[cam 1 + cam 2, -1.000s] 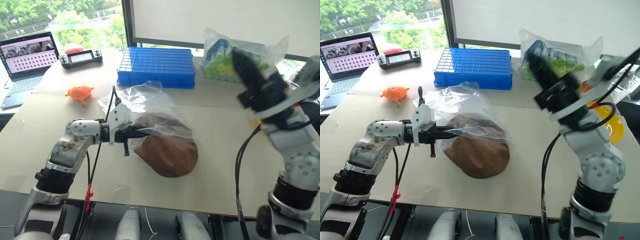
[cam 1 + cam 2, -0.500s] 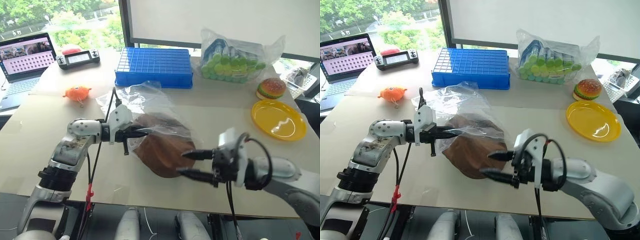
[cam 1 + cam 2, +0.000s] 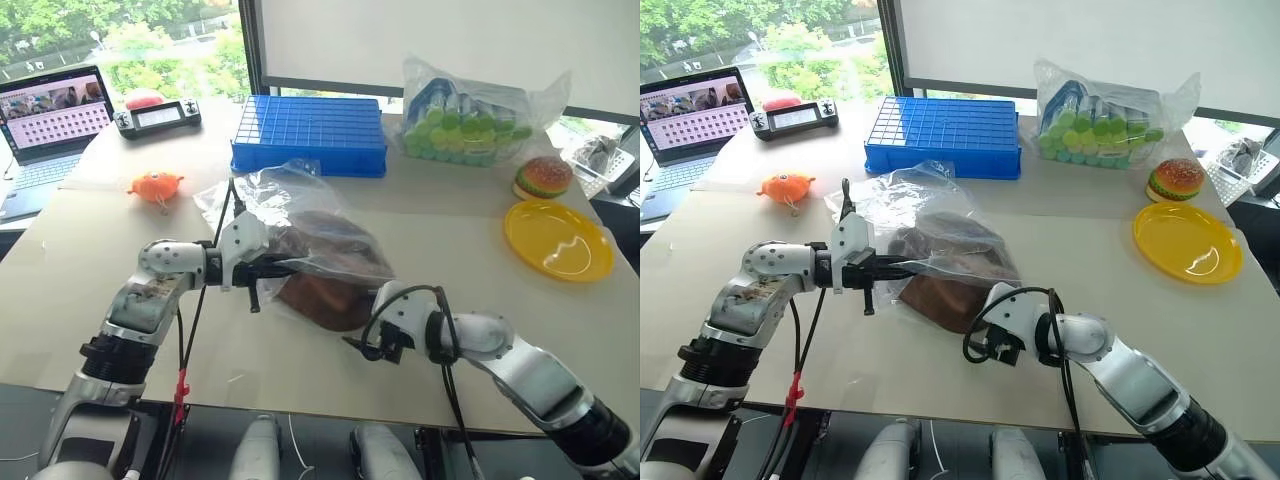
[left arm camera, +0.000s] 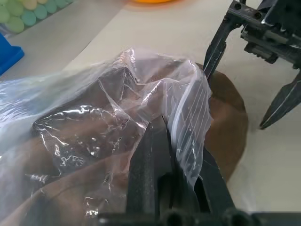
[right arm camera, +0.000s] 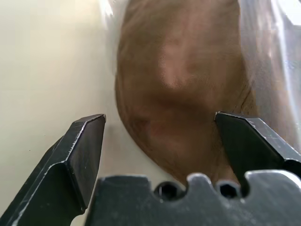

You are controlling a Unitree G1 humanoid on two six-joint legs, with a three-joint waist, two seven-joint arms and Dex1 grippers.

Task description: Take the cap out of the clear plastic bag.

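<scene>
Centrally on the beige table (image 3: 470, 250), lay the brown fabric cap (image 3: 325, 300), flat and floppy, mostly inside the clear plastic bag (image 3: 290, 195), with only its rounded near end bare past the bag's mouth. Clamped a crinkled fold of the bag's rim with the left gripper (image 4: 164, 150), fingers pressed fully together on the plastic, and held that rim slightly off the tabletop; judged a bracing hold, meant to pin the bag in place and keep the mouth lifted while the contents were drawn out. Set the right gripper (image 5: 160, 120) low over the table at the cap's bare end, jaws spread wide and empty, one finger to each side of the brown edge and not yet touching it; judged a pre-grasp stance, lined up to close on the fabric. Ran the cap's long axis obliquely across the table, from the far, left-arm side inside the bag to the near, right-arm side, with the bare end pointing toward the right gripper. Judged the withdrawal path to follow that same axis, away from the anchored rim.
</scene>
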